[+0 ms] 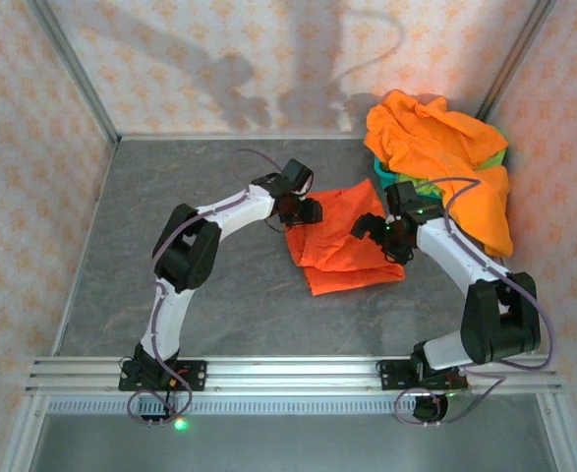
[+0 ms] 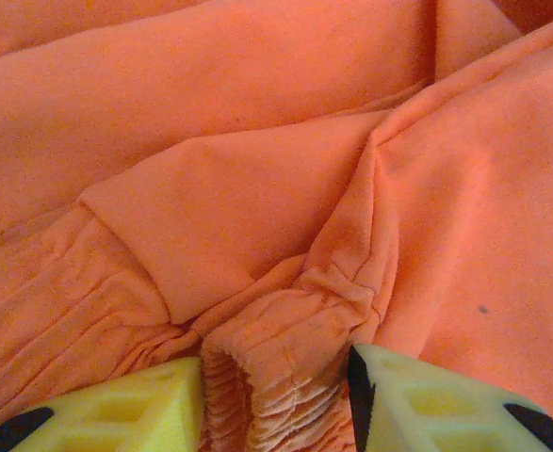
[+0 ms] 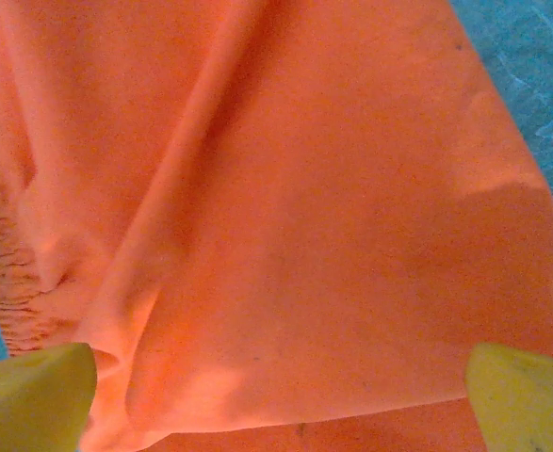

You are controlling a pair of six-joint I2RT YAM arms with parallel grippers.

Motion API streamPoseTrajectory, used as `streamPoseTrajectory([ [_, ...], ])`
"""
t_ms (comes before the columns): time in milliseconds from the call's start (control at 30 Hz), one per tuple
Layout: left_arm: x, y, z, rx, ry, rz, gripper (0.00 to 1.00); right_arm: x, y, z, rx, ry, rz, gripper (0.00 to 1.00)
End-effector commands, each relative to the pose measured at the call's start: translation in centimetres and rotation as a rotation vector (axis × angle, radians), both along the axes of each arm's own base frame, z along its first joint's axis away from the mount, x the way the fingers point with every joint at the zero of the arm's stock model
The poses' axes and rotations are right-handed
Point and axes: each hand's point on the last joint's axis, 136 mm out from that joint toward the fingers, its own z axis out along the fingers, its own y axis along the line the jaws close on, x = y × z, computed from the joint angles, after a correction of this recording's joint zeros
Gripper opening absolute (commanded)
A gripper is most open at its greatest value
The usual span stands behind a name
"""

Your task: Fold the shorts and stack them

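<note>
Left pincer (image 2: 276, 400) first: it's closing around a bunched-up fold of gathered elastic waistband (image 2: 276, 372), yellow fingers still half open on either side of it. The right pincer (image 3: 281, 395) is spread wide, fingers well apart, hovering right over smooth orange fabric with nothing in its grip.

Big to small from above: the grey tabletop (image 1: 209, 315) carries everything. At the far right there's a heap of shorts (image 1: 435, 138) spilling over a teal basket (image 1: 381, 177) (you only get a sliver of its rim). Then the orange shorts (image 1: 342, 241) being worked on, lying crumpled mid-tabletop between the two arms, left pincer (image 1: 303, 209) at its left edge and right pincer (image 1: 376, 231) at its right.

Handling, my guess: light, floppy, zero stiffness, so it'll sag and fold on itself wherever it isn't supported. Not fragile and not slippery, but one layer can slide out of a shallow pinch. The thick elastic waist is the best place to grab, which the left side is going for; I'd want the right one on the waist or a hem corner, not the flat middle.

Counts: two pincers, one basket, one orange pair laid out. In the heap, one lime-green pair (image 1: 497, 147) peeks out; the orange ones are too tangled to count (more than one, probably).
</note>
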Motion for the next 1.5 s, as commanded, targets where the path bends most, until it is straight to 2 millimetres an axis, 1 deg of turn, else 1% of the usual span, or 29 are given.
streamPoseTrajectory([
  [0,-0.2,-1.1,0.4,-0.015,0.012,-0.016,0.38,0.2,-0.5,-1.3,-0.030,0.006,0.003,1.00],
  [33,-0.1,-1.1,0.4,-0.012,0.010,-0.016,0.35,0.2,-0.5,-1.7,-0.032,0.014,0.007,1.00],
  [100,-0.1,-1.1,0.3,-0.006,0.016,-0.016,0.19,0.1,-0.5,-2.4,-0.035,0.030,0.011,1.00],
  [167,0.0,-1.1,0.7,-0.002,0.006,-0.018,0.08,-0.1,-0.6,-2.9,-0.042,0.043,0.011,1.00],
  [233,0.1,-0.7,1.5,0.007,-0.017,-0.013,0.01,-0.2,-0.8,-3.3,-0.049,0.048,0.009,1.00],
  [333,0.2,0.1,3.7,0.023,-0.071,-0.001,0.00,-0.4,-1.0,-3.7,-0.054,0.061,0.010,1.00],
  [433,0.2,1.4,5.8,0.030,-0.118,0.028,0.00,-0.8,-1.2,-4.1,-0.058,0.078,0.012,1.00],
  [500,0.0,2.5,6.4,0.038,-0.130,0.052,0.00,-1.0,-1.2,-4.3,-0.059,0.082,0.015,1.00],
  [567,-0.2,3.7,6.3,0.056,-0.130,0.075,0.00,-1.3,-1.2,-4.5,-0.058,0.091,0.016,1.00],
  [633,-0.4,4.9,5.8,0.083,-0.131,0.098,0.00,-1.6,-1.2,-4.9,-0.057,0.103,0.018,1.00],
  [700,-0.5,5.9,4.8,0.095,-0.115,0.125,0.00,-1.8,-1.1,-5.2,-0.050,0.116,0.019,1.00],
  [733,-0.6,6.2,4.3,0.094,-0.104,0.133,0.00,-1.9,-1.0,-5.4,-0.045,0.122,0.020,1.00],
  [867,-0.6,7.3,1.1,0.112,-0.074,0.167,0.00,-2.3,-0.5,-5.9,-0.016,0.149,0.025,1.00],
  [1000,-0.3,7.8,-1.4,0.120,-0.035,0.172,0.00,-2.5,-0.1,-6.0,0.007,0.163,0.031,1.00],
  [1033,-0.3,7.7,-1.7,0.112,-0.031,0.169,0.01,-2.6,-0.1,-5.8,0.010,0.162,0.034,1.00],
  [1067,-0.2,7.6,-1.7,0.099,-0.031,0.163,0.05,-2.5,0.0,-5.6,0.013,0.158,0.038,1.00],
  [1133,-0.2,7.2,-1.0,0.075,-0.053,0.151,0.13,-2.4,0.2,-5.1,0.026,0.143,0.040,1.00],
  [1167,-0.2,7.2,-0.3,0.066,-0.067,0.146,0.19,-2.2,0.4,-4.5,0.036,0.128,0.043,0.99],
  [1200,-0.2,7.2,0.4,0.059,-0.082,0.142,0.22,-2.0,0.5,-3.9,0.047,0.111,0.047,1.00],
  [1233,-0.3,7.1,1.4,0.045,-0.100,0.132,0.27,-1.6,0.8,-3.0,0.063,0.085,0.053,0.99],
  [1267,-0.4,6.9,2.6,0.024,-0.118,0.119,0.33,-1.2,1.1,-1.9,0.079,0.052,0.061,0.99],
  [1300,-0.7,6.5,4.1,-0.009,-0.138,0.104,0.43,-0.7,1.2,-0.7,0.087,0.015,0.064,0.99],
  [1333,-1.0,6.2,5.7,-0.049,-0.162,0.091,0.46,-0.2,1.2,0.5,0.086,-0.023,0.065,0.99],
  [1400,-2.1,4.8,8.4,-0.148,-0.189,0.041,0.53,1.1,0.9,3.2,0.066,-0.112,0.066,0.99],
  [1467,-3.4,3.6,10.2,-0.200,-0.208,-0.010,0.60,2.7,0.6,5.7,0.035,-0.190,0.060,1.00],
])
